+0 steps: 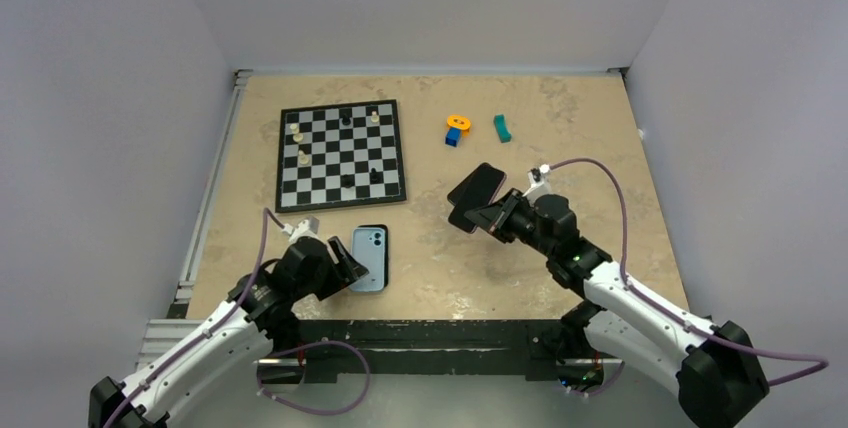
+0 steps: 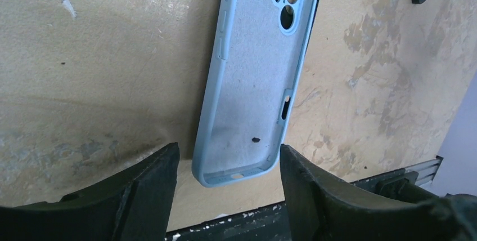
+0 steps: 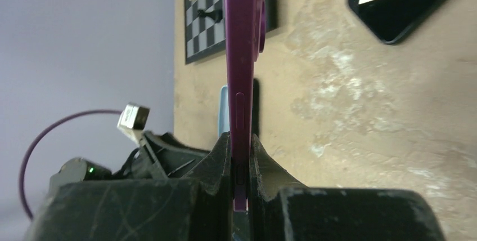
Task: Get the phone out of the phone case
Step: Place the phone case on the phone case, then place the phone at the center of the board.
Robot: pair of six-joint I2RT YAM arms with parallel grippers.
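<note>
Case (image 2: 253, 83) ×1, empty, flat on table (image 2: 84, 83) | left gripper (image 2: 228, 151) gaping astride its end, gripping nothing | phone (image 3: 243, 55) ×1, purple, pinched edge-on by right gripper (image 3: 241, 139)

White shells cover the left arm (image 1: 203, 345) and right arm (image 1: 640, 311) between black joints, each with a purple cable (image 1: 581, 160). The left gripper (image 2: 228, 147) and right gripper (image 3: 240, 137) are scuffed matte black.

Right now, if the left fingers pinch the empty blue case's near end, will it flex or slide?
Likely flexes: the blue case is an open, thin-walled shell with cutouts. Empty, so probably light; a push may skate it along. Lying flat, tipping seems unlikely.
</note>
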